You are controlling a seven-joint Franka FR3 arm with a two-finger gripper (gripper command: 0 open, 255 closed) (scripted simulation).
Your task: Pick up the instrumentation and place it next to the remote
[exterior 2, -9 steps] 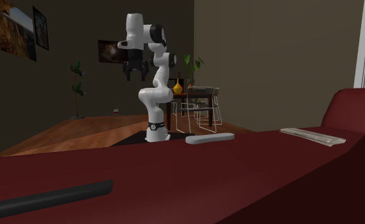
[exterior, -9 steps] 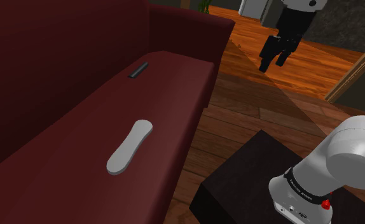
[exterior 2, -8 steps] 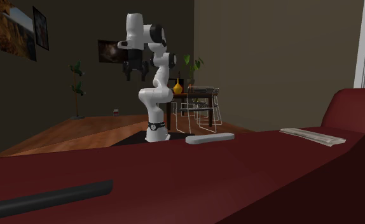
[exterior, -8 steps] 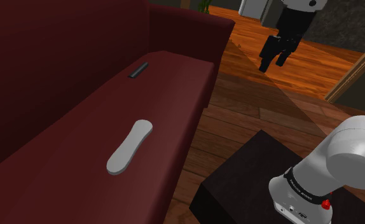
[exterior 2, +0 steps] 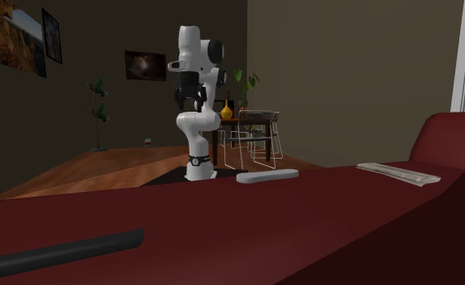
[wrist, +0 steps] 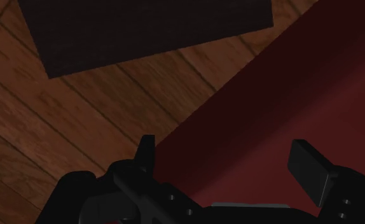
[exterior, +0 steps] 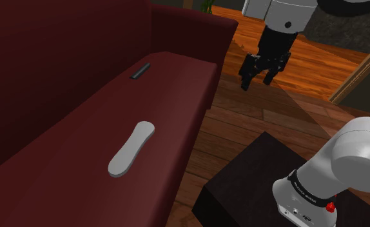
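Across the left half of the shoulder view: dark red sofa [exterior: 61, 51], long seat running from lower left up to an armrest at upper middle. Right of it, brown plank floor [exterior: 242, 122]. At lower right, black box stand [exterior: 242, 187], bearing the base of the white arm [exterior: 345, 161].

Leaves that frame at the right edge and shows again at the top edge, right of middle, forearm slanting down and to the left. Seen in the second exterior view at upper middle: upright, folded on itself, joints stacked over the base, wrist turned downward.

Black gripper [exterior: 256, 80] at the end of the wrist, pointing down, in the air over the floor. Sits just right of the sofa's armrest in the shoulder view, well apart from both things on the seat. Fingers [wrist: 146, 149] spread wide, clasping nothing; beyond them in the wrist view, sofa edge, floor planks and the stand's dark top.

Pale grey tool [exterior: 131, 149], long and flat with a wider rounded end, lying flat on the seat at lower left of middle in the shoulder view, lengthwise along the cushion. Middle of frame in the second exterior view, near the seat's far edge.

Small black remote [exterior: 141, 70] higher up the seat, upper left of middle, close to the backrest, well apart from the tool. Lower left in the second exterior view.
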